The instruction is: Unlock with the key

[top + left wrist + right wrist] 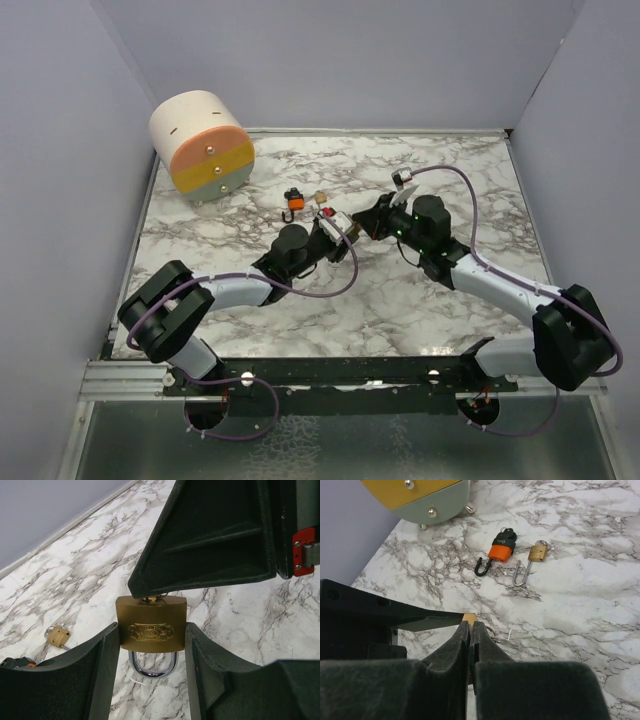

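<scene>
The left gripper (152,647) is clamped on the brass padlock (151,630), with one finger against each narrow side of the body. The shackle (152,669) is seated in the body and points back toward the left wrist. The keyway end faces the right gripper (471,626).

The right gripper's fingers are pressed together on the key (150,599). Only a small piece of the key shows at the keyway end, next to a wire ring (496,636). Its insertion depth cannot be told.

Both grippers meet near the middle of the marble table (400,320). Farther back and to the left, an orange-and-black padlock (501,550) lies just beside a small brass padlock (538,553) with its shackle drawn out. A round drawer unit (200,145) stands at the far left corner.
</scene>
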Robot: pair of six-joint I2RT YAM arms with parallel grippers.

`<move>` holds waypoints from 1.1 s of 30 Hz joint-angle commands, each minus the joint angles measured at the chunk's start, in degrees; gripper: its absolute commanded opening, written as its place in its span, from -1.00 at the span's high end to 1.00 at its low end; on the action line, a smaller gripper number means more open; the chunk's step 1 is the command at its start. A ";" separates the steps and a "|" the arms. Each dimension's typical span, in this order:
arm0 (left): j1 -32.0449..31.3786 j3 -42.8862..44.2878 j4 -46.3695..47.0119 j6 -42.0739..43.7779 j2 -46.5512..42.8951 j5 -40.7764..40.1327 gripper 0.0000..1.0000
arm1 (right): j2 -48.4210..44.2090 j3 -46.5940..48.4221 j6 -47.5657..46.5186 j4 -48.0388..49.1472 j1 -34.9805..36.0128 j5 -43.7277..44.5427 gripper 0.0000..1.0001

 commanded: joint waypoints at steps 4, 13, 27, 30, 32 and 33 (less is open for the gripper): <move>0.43 9.80 14.36 -1.64 -2.33 -6.42 1.00 | 5.06 1.87 -1.81 -14.54 2.12 -14.19 0.98; 0.56 12.07 11.45 -4.50 -2.88 -9.14 1.00 | 5.33 1.82 -2.36 -14.86 2.08 -13.65 0.98; -0.97 24.67 -16.15 -11.54 0.56 -24.52 1.00 | 11.71 5.64 10.34 -18.23 1.03 -12.51 0.98; -1.48 28.16 -22.55 -11.94 2.38 -27.84 1.00 | 12.92 6.90 11.71 -19.21 0.89 -11.98 0.98; -1.65 29.80 -25.79 -12.66 3.57 -29.50 1.00 | 13.70 8.08 11.85 -20.39 0.93 -11.73 0.98; -1.82 30.55 -27.39 -13.14 4.21 -30.35 1.00 | 14.16 8.82 11.82 -21.39 0.93 -11.59 0.98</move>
